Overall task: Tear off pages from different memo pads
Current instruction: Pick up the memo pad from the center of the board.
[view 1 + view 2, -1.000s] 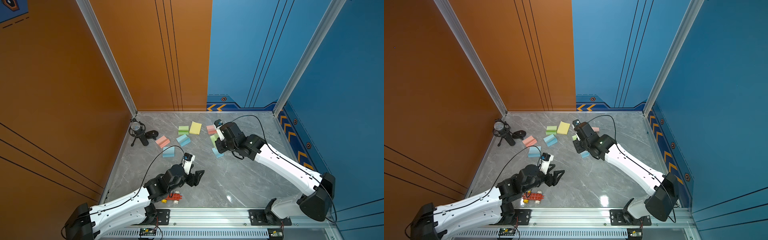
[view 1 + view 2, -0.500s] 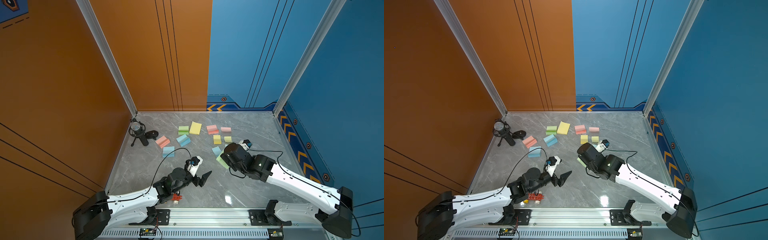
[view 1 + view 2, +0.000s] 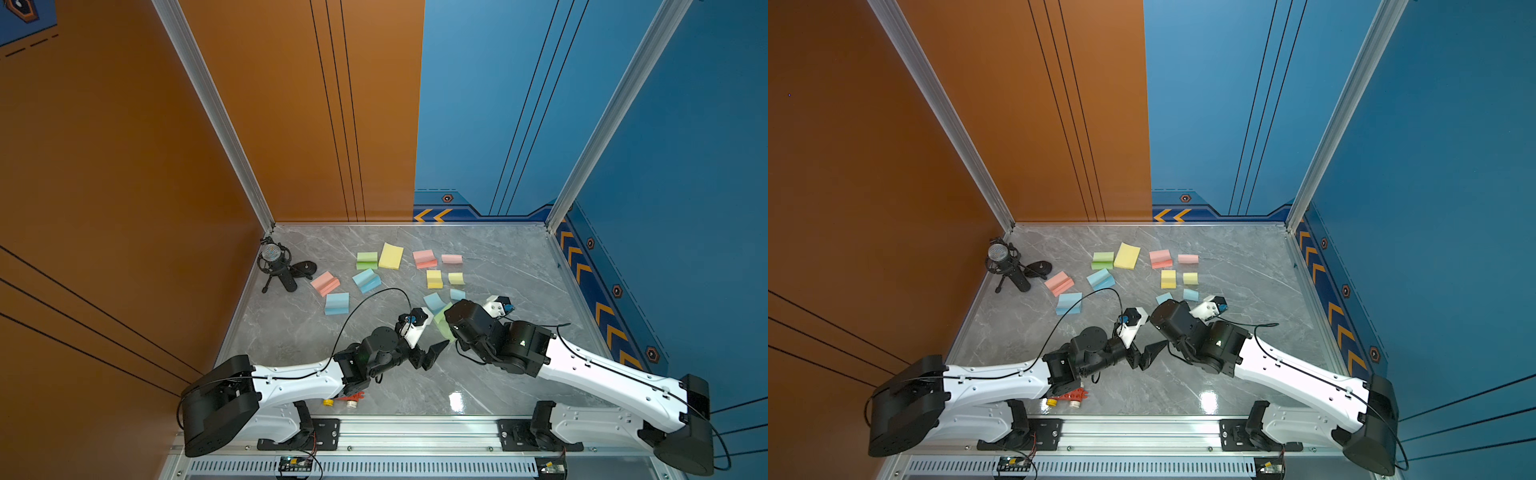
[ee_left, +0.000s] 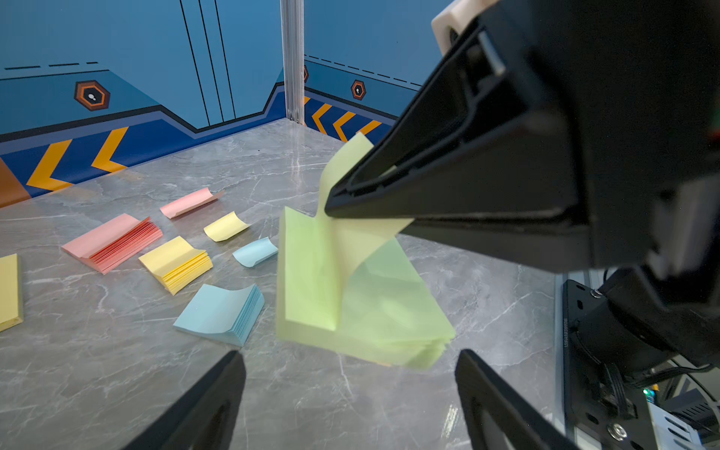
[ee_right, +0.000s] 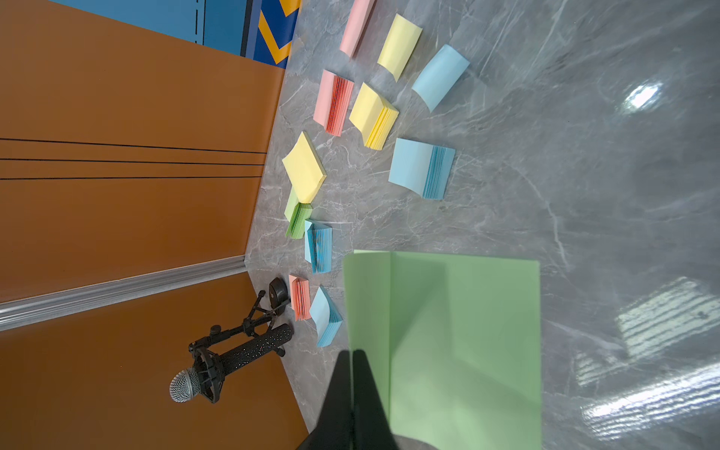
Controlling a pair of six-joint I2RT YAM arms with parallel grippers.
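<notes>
The right gripper (image 4: 331, 204) is pinched tight on the green page (image 4: 350, 241), the top sheet of the green memo pad (image 4: 362, 323), right of centre in the left wrist view. The sheet bends up from its bound edge into the black wedge of the jaws. In the right wrist view the same gripper (image 5: 352, 356) sits at bottom centre with its tips pressed together over the sheet's edge. The pad hangs from that sheet, lifted clear of the table (image 3: 511, 270). The left gripper (image 4: 348, 354) stands spread wide at the bottom of its own view and holds nothing; the pad's near edge lies just beyond and between its fingertips (image 4: 230, 362). In a top view the pad (image 3: 441, 326) shows low in the centre, half hidden by the right wrist. The blue memo pad (image 4: 218, 311) lies just left of the green one in the left wrist view, apart from it, with a loose blue page (image 4: 255, 251) behind. Bare marble runs along the right of both top views to the blue wall, and across the lower centre to the front rail (image 3: 415, 428). A microphone (image 3: 274, 259) stands at mid-left, and a red toy car (image 3: 349, 401) lies under the left arm.
</notes>
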